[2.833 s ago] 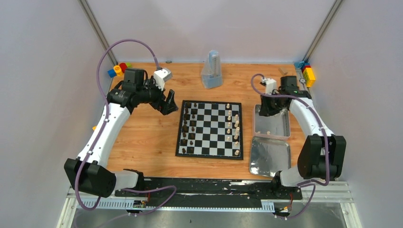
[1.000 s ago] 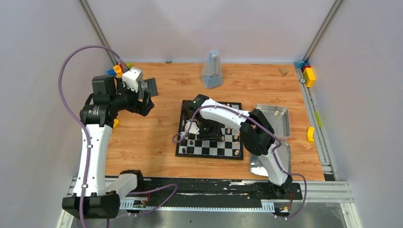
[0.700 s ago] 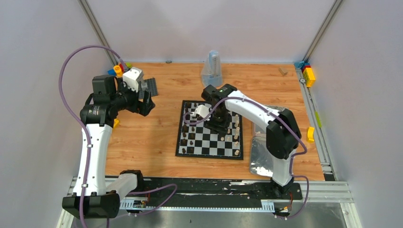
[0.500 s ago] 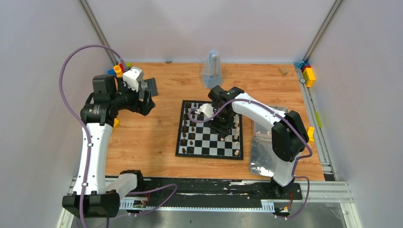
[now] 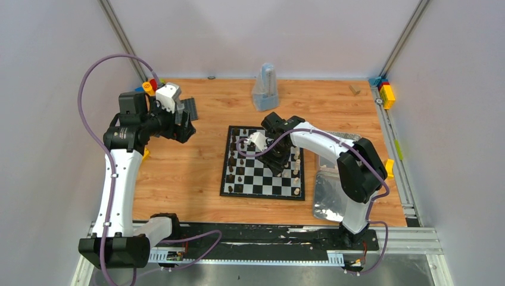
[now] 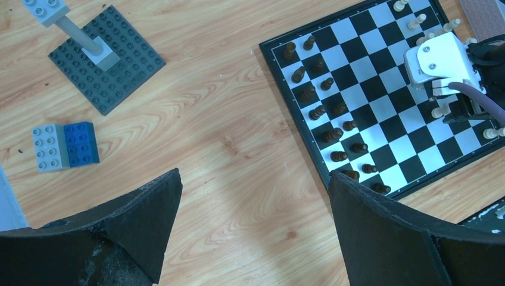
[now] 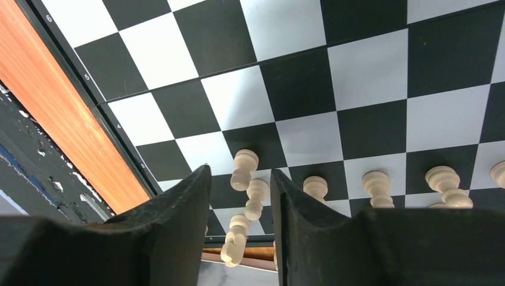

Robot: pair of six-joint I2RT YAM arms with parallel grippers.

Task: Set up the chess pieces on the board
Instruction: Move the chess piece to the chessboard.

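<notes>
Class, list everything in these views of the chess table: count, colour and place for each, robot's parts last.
Table: one, orange-brown wood, under everything.
Board: one, black-and-white checks, table centre.
Dark pieces: two rows, dark brown, board's left side.
Pale pieces: partly hidden, cream, board's right side.
Metal trays: two, silver, right of the board.
Studded baseplate: one, dark grey, back left.
Brick pair: one grey, one blue, side by side near the baseplate.
Toy blocks: several, mixed colours, both back corners.
Pointed object: one, translucent grey, back centre.
Left fingers: two, black, open, above wood left of the board.
Right fingers: two, black, open, over the pale pieces.
</notes>
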